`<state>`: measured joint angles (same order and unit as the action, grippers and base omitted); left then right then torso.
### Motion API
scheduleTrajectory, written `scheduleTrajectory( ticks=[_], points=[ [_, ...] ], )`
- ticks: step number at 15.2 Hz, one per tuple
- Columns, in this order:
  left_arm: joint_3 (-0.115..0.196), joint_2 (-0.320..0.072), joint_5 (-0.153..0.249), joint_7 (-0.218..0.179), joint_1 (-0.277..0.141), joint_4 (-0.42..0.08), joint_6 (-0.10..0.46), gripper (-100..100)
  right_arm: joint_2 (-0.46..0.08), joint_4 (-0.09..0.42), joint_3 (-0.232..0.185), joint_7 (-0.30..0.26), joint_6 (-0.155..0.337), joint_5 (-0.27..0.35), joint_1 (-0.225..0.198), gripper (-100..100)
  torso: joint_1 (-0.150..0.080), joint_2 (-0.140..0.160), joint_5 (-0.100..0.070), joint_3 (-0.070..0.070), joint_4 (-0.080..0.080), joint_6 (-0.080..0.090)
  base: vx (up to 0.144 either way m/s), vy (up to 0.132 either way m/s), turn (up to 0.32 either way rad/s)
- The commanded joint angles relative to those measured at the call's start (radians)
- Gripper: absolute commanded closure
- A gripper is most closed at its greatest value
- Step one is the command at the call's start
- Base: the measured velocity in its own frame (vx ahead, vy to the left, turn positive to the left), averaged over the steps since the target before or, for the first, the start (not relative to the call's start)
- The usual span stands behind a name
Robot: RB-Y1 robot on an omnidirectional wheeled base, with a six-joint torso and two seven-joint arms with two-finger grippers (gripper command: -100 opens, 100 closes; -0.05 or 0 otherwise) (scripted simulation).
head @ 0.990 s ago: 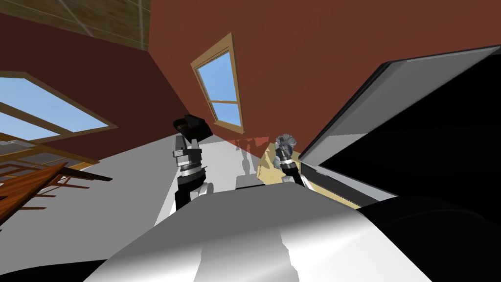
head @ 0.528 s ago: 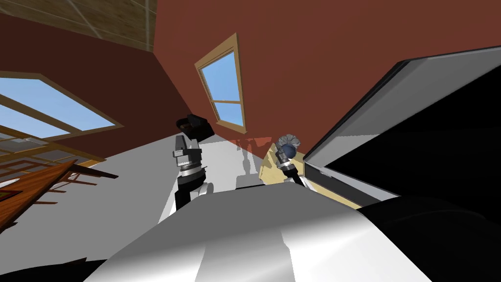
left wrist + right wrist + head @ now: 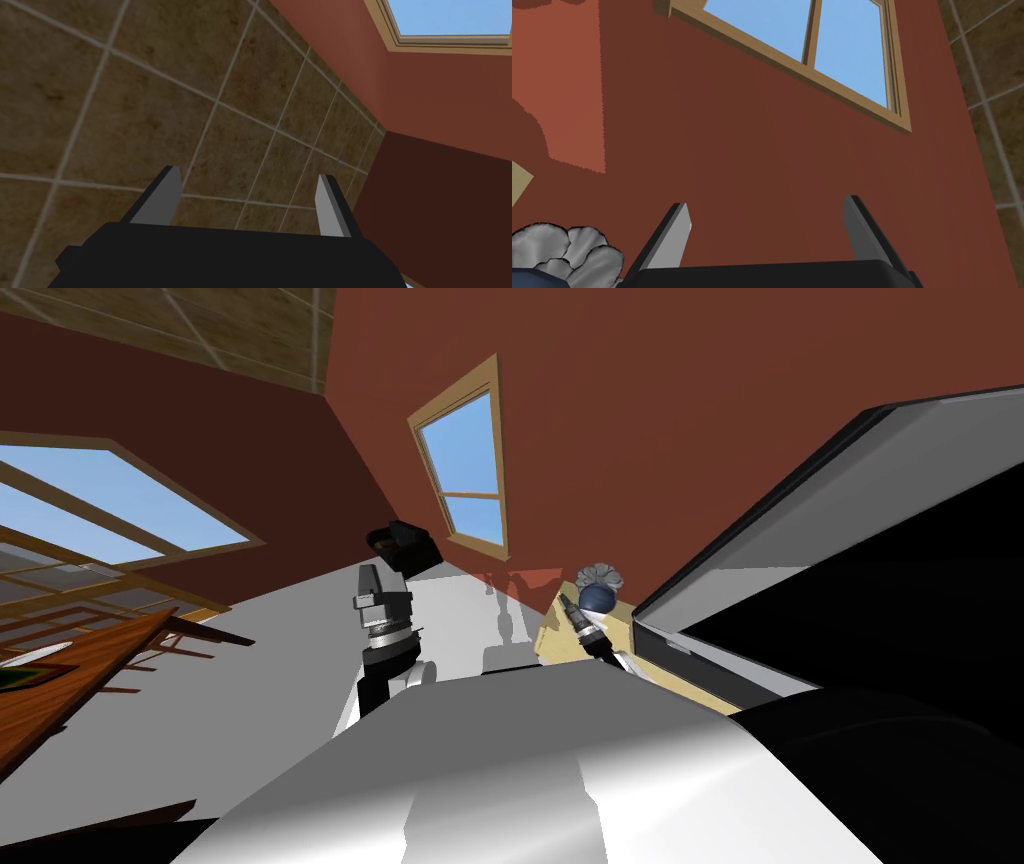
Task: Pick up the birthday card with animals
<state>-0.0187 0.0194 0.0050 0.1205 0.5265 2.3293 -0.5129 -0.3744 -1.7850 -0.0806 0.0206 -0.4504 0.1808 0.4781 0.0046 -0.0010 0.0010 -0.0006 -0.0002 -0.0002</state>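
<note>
On the wooden table [image 3: 90, 658] at the far left lies a small flat dark item [image 3: 35, 672] with a white piece beside it; I cannot tell whether it is the card. My left gripper [image 3: 398, 538] is raised in front of my chest, and the left wrist view shows the left gripper [image 3: 248, 174] open and holding nothing. My right gripper [image 3: 566, 602] is low beside a tan tabletop [image 3: 552, 638], and the right wrist view shows the right gripper [image 3: 766, 202] open and holding nothing.
A blue vase with a grey flower [image 3: 598, 586] stands on the tan tabletop just beyond my right gripper; its petals [image 3: 567, 250] show by the right fingers. A large grey and black slab [image 3: 850, 538] looms at the right. A dark red wall with a window [image 3: 465, 473] lies ahead.
My view has swung left: the window and wall slid to the right in the picture and more of the wooden table came in. The vase now shows clear of my right gripper.
</note>
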Motion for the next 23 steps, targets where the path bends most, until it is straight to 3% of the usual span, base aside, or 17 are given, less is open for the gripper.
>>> scheduleTrajectory(
  ticks=[1,2,3,5,6,8,9,12,13,15,16,19,20,22,23],
  points=[
    [0.000,0.000,0.000,0.000,0.000,0.000,0.000,0,-0.027,0.050,-0.001,0.018,0.003,0.012,-0.005,-100,0.000,0.000,0.000,0.000,0.000,0.000,0.029,0.072,0.052],
    [0.000,0.000,0.000,0.000,0.000,0.000,0.000,0,-0.027,0.060,-0.001,0.018,0.003,0.012,-0.005,-100,0.000,-0.001,0.000,0.000,0.000,0.000,0.017,0.056,0.010],
    [0.000,0.000,0.000,0.000,0.000,0.000,0.000,0,-0.066,0.101,-0.004,0.042,0.011,0.031,-0.006,-100,0.000,0.000,0.000,0.000,0.000,0.000,0.014,0.073,0.042],
    [0.000,0.000,0.000,0.000,0.000,0.000,0.000,0,-0.066,0.116,-0.004,0.042,0.011,0.031,-0.006,-100,0.001,0.000,0.000,0.000,0.000,0.000,0.012,0.077,0.034],
    [0.000,0.000,0.000,0.000,0.000,0.000,0.000,0,-0.102,0.151,-0.007,0.066,0.019,0.050,-0.006,-100,0.001,0.000,0.000,0.000,0.000,0.000,0.014,0.081,0.048],
    [0.000,0.000,0.000,0.000,0.000,0.000,0.000,0,-0.104,0.174,-0.007,0.066,0.019,0.050,-0.006,-100,0.001,0.000,0.000,0.000,0.000,0.000,0.019,0.079,0.036],
    [0.000,0.000,0.000,0.000,0.000,0.000,0.000,0,-0.143,0.197,-0.011,0.091,0.028,0.069,-0.007,-100,0.001,0.000,0.000,0.000,0.000,0.000,0.013,0.077,0.055],
    [0.000,0.000,0.000,0.000,0.000,0.000,0.000,0,-0.143,0.233,-0.011,0.091,0.028,0.069,-0.007,-100,0.000,0.000,0.000,0.000,0.000,0.000,0.015,0.060,0.022],
    [0.000,0.000,0.000,0.000,0.000,0.000,0.000,0,-0.182,0.266,-0.014,0.117,0.036,0.089,-0.008,-100,-0.001,0.000,0.000,0.000,0.000,0.000,0.014,0.057,0.058],
    [0.000,0.000,0.000,0.000,0.000,0.000,0.000,0,-0.182,0.293,-0.014,0.117,0.036,0.089,-0.008,-100,0.000,0.000,0.000,0.000,0.000,0.000,0.019,0.065,0.041],
    [0.000,0.000,0.000,0.000,0.000,0.000,0.000,0,-0.221,0.316,-0.018,0.142,0.044,0.109,-0.009,-100,0.000,0.000,0.000,0.000,0.000,0.000,0.021,0.079,0.048],
    [0.000,0.000,0.000,0.000,0.000,0.000,0.000,0,-0.221,0.353,-0.018,0.142,0.044,0.109,-0.009,-100,0.001,0.000,0.000,0.000,0.000,0.000,0.022,0.069,0.023],
    [0.000,0.000,0.000,0.000,0.000,0.000,0.000,0,-0.260,0.388,-0.022,0.169,0.052,0.130,-0.010,-100,-0.001,0.000,0.000,0.000,0.000,0.000,0.022,0.061,0.043],
    [0.000,0.000,0.000,0.000,0.000,0.000,0.000,0,-0.260,0.414,-0.022,0.169,0.052,0.130,-0.010,-100,0.000,0.000,0.000,0.000,0.000,0.000,0.022,0.067,0.046],
    [0.000,0.000,0.000,0.000,0.000,0.000,0.000,0,-0.299,0.444,-0.026,0.195,0.060,0.150,-0.011,-100,0.000,0.000,0.000,0.000,0.000,0.000,0.019,0.072,0.064]
  ],
)
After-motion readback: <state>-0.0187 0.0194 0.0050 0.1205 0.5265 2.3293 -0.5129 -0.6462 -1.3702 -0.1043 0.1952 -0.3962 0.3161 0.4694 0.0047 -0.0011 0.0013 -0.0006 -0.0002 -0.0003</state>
